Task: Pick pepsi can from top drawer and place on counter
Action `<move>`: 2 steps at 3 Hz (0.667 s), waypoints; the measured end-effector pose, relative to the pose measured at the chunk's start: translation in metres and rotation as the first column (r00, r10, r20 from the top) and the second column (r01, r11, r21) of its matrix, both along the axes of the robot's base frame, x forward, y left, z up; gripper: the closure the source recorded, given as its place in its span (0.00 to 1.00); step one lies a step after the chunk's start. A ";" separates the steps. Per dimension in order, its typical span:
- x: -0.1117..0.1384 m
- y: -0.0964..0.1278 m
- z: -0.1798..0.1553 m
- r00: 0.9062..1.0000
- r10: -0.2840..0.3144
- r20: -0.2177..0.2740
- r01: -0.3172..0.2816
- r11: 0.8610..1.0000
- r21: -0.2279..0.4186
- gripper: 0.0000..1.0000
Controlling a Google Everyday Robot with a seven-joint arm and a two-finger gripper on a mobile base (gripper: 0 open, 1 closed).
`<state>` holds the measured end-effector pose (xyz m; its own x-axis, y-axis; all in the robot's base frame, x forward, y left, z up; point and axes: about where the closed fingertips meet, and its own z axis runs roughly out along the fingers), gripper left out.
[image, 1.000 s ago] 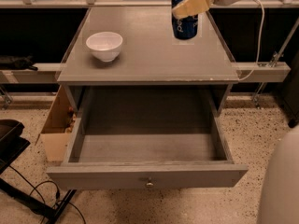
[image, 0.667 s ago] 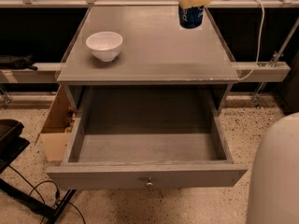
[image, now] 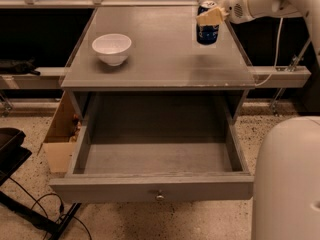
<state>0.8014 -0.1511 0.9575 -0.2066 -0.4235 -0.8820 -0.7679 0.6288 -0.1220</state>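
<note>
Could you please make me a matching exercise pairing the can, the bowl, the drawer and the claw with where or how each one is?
Things:
1. pepsi can
2. white bowl
3. top drawer
4. claw

Place or state:
A. pulled open below the counter
B. on the counter's left half
C. closed on the can's upper part, at the counter's back right
D. dark blue, upright, silver top

Pairs: 1-D, 2-B, 3-A, 4-C.

A cream gripper (image: 210, 17), closed at the pepsi can (image: 206, 34)'s top, is carried by a smooth, rounded white arm (image: 262, 0).
</note>
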 end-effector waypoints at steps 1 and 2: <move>0.017 -0.006 -0.046 0.998 -0.030 -0.049 0.032 0.999 0.033 1.00; 0.022 -0.014 -0.074 0.998 -0.042 -0.054 0.046 0.997 0.058 1.00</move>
